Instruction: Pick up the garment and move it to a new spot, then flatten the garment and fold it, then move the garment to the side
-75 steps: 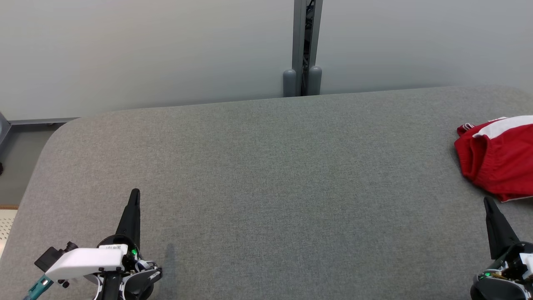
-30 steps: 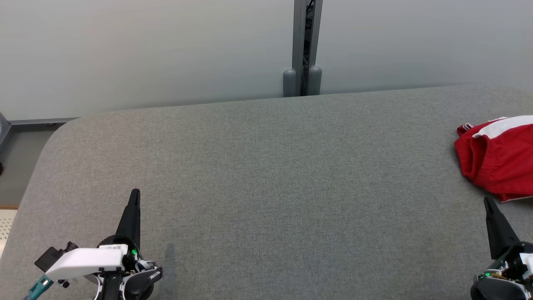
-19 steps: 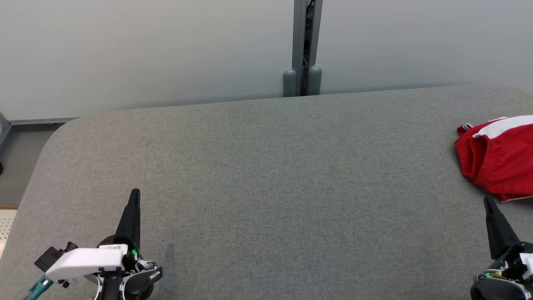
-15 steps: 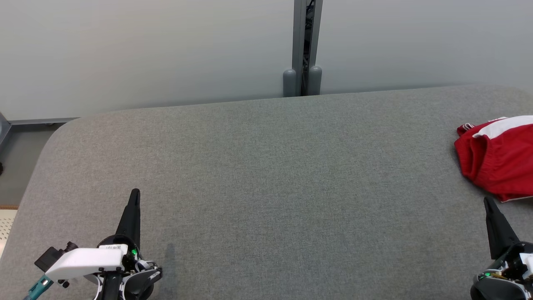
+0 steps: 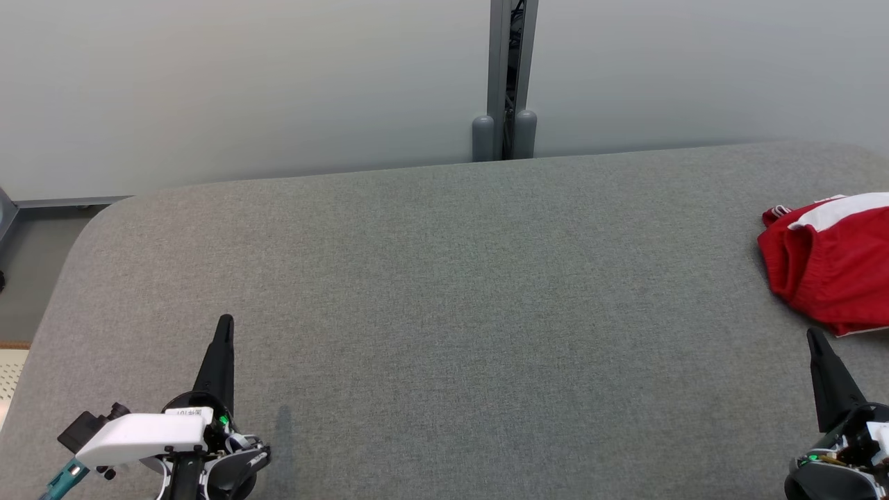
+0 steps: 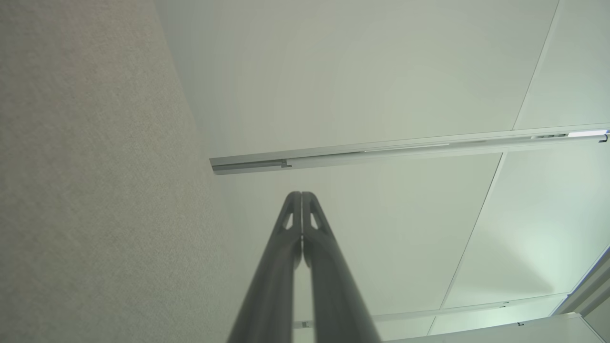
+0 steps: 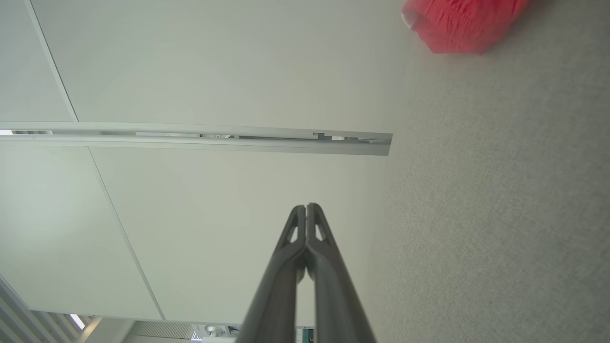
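Currently, the garment (image 5: 833, 267) is laid at the table's (image 5: 444, 292) right edge; the left gripper (image 5: 224, 322) and right gripper (image 5: 813, 337) are seen pressed together, empty.

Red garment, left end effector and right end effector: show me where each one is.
red garment (image 5: 837, 274), head view, on the middle of its red cloth.
left end effector (image 5: 225, 322), head view, at the closed fingertips.
right end effector (image 5: 812, 335), head view, at the closed fingertips.

Grey felt-covered table (image 5: 444, 292), pale wall panels (image 5: 243, 83), metal post (image 5: 497, 62) between them, perhaps cabling inside
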Controlling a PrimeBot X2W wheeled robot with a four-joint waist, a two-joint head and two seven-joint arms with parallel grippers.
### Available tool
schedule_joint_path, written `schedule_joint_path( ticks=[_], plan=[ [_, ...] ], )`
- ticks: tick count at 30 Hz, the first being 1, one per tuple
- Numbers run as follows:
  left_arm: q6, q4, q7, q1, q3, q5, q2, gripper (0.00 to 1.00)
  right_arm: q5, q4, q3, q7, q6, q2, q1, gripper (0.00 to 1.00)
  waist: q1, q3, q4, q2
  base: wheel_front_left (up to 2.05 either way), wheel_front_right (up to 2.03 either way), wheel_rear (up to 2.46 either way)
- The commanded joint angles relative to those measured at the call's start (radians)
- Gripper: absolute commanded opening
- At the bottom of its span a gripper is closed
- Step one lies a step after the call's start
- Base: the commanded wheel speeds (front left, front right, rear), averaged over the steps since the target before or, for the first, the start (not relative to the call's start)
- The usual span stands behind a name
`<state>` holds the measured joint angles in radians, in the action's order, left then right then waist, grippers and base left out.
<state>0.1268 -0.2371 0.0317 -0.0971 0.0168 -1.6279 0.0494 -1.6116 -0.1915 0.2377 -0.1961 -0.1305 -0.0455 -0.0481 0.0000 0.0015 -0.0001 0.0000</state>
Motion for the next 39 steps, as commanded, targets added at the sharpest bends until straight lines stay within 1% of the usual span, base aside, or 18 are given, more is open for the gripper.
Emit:
schedule_joint_path(
  ticks=[1, 39],
  plan=[
    [0.007, 0.002, 0.001, -0.018, -0.005, 0.003, 0.003, 0.00, -0.002, 0.004, 0.000, -0.005, 0.000, -0.009, -0.002, 0.00, 0.0000, 0.000, 0.000, 0.0000, 0.00, 0.00, 0.00],
    [0.007, 0.002, 0.001, -0.018, -0.005, 0.003, 0.002, 0.00, -0.002, 0.004, 0.000, -0.005, 0.000, -0.009, -0.002, 0.00, 0.0000, 0.000, 0.000, 0.0000, 0.00, 0.00, 0.00]
  ],
)
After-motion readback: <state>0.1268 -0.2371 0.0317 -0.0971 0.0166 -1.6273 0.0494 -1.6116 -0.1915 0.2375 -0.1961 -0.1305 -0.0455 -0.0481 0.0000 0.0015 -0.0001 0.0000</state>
